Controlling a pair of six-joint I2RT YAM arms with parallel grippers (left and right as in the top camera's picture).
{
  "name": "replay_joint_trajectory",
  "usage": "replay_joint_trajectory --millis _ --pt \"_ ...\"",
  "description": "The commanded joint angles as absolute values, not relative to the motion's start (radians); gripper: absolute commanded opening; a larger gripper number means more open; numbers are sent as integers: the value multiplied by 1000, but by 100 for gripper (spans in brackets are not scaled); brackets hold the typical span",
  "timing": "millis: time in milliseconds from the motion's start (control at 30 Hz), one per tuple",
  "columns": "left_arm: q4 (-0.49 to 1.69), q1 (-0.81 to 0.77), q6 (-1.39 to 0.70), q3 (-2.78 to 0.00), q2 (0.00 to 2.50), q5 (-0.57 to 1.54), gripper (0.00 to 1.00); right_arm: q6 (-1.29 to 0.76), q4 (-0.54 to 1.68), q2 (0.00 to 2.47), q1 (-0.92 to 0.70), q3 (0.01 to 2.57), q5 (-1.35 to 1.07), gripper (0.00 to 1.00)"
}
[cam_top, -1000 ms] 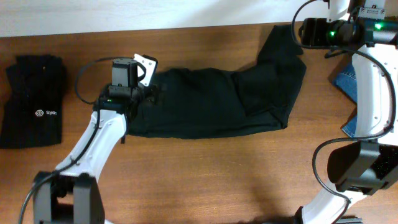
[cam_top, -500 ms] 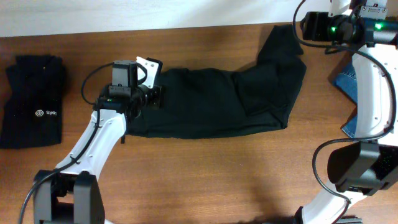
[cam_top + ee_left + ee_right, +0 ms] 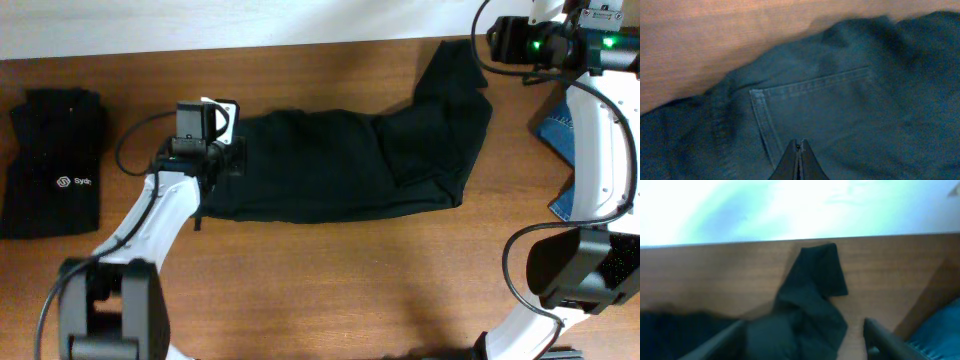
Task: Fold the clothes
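The black trousers (image 3: 340,165) lie stretched across the middle of the wooden surface (image 3: 300,285). Their waist end is at the left. From there the cloth runs right, then bends up toward the far edge, where the leg ends taper to a narrow tip close to that edge. The fabric is rumpled, with soft folds where the legs turn.

The left claw (image 3: 798,146) sits at the waist end, over the left border of the cloth. In the left wrist view its two fingers (image 3: 790,167) are pressed flat together with no gap, and their tips hover above the fabric just below a stitched back pocket (image 3: 815,112). No cloth is caught between them. The pocket's seams show plainly, and bare wood lies beyond the waist.

The right claw (image 3: 804,325) hangs at the far right corner, beside the leg ends. Its fingers stand well apart — one at each lower side of the right wrist view — and they grasp nothing. The dark leg tip lies on the wood below and between them.

Well apart from the trousers, at the left end of the surface, lies a folded black top (image 3: 55,165) with a small white logo. At the right edge, partly behind the right arm, is a patch of blue jeans (image 3: 558,135).
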State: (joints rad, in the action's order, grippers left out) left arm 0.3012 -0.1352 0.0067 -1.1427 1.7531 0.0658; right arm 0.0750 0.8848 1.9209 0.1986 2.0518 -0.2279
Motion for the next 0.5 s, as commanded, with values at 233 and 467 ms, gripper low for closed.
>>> replay_joint_trajectory --millis 233,467 --pt "273 -136 -9 -1150 1901 44 1 14 896 2020 197 2065 -232 4" --pt "276 -135 -8 -1150 1939 43 1 1 877 2169 187 2065 -264 4"
